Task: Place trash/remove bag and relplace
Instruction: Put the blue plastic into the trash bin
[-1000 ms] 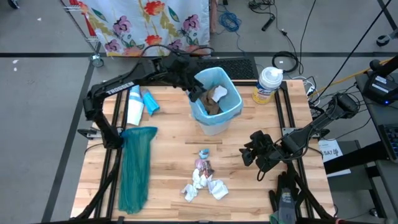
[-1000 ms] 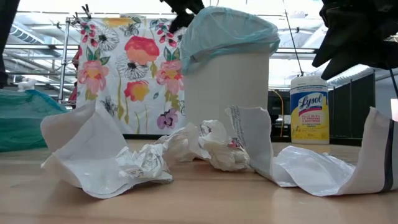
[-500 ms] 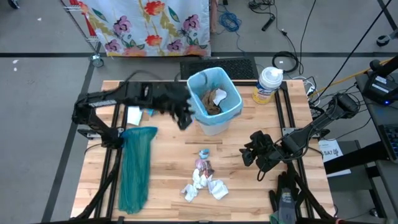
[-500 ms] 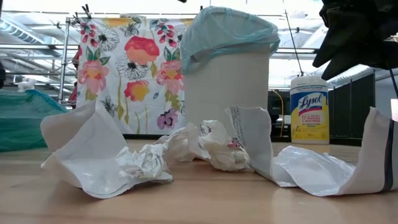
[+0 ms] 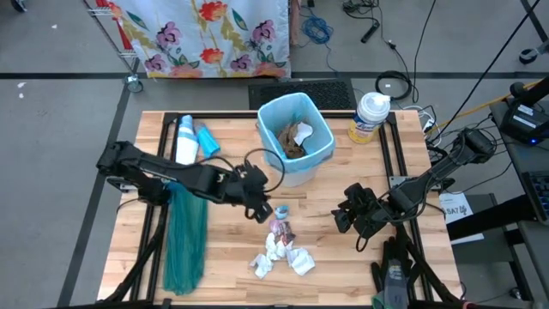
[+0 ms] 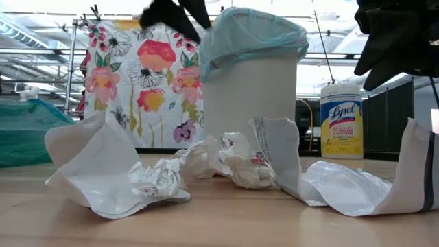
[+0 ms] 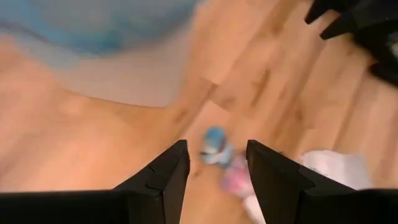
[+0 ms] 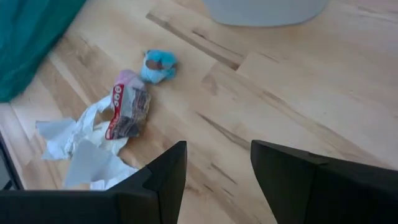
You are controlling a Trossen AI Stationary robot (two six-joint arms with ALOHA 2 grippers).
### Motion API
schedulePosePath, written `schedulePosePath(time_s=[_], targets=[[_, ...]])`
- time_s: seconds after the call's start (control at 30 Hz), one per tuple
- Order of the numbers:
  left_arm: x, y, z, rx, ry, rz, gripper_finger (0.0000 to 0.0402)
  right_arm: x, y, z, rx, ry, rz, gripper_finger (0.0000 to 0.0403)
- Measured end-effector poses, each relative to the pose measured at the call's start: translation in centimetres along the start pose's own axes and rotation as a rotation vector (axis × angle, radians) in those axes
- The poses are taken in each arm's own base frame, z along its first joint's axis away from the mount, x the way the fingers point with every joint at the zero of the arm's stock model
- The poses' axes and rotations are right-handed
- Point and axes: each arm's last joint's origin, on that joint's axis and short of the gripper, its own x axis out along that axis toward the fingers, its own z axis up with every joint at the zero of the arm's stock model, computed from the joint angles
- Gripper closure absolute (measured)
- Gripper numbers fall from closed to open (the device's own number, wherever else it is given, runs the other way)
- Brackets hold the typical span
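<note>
The small white bin (image 5: pixel 296 139) with its pale blue bag (image 6: pixel 250 36) over the rim stands on the far middle of the table; crumpled brown and white paper (image 5: pixel 294 140) lies inside. More trash lies on the boards nearer me: a blue bit (image 5: pixel 280 211), a pink and red bit (image 5: pixel 281 228) and white scraps (image 5: pixel 283 257). My left gripper (image 5: pixel 262 206) is open, just left of the blue bit (image 7: pixel 214 149). My right gripper (image 5: pixel 347 215) is open and empty, right of the pile, looking at it (image 8: pixel 127 109).
A dark teal bag (image 5: pixel 184 236) lies along the table's left side. A white roll and a blue item (image 5: pixel 208 142) sit far left. A wipes canister (image 5: pixel 369 116) stands right of the bin. Bare boards lie between the bin and the pile.
My left gripper has left the bin's far-left rim, swung past the bin's left side toward the near edge, and come down beside the blue bit. The brown and white paper lies in the bin. My right arm has kept still.
</note>
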Motion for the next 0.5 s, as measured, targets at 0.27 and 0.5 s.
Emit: schedulePosePath(time_s=[0.27,0.5], targets=[[6.5,2.1,-3.1,-0.174,0.052,-0.071,0.0237,0.0,0.2,0.0,0.004,0.003,0.019,0.0232],[11.2,2.6,-4.2,-0.194,0.146,-0.047,0.0237,0.0,0.2,0.0,0.001,0.0,0.018,0.0232]])
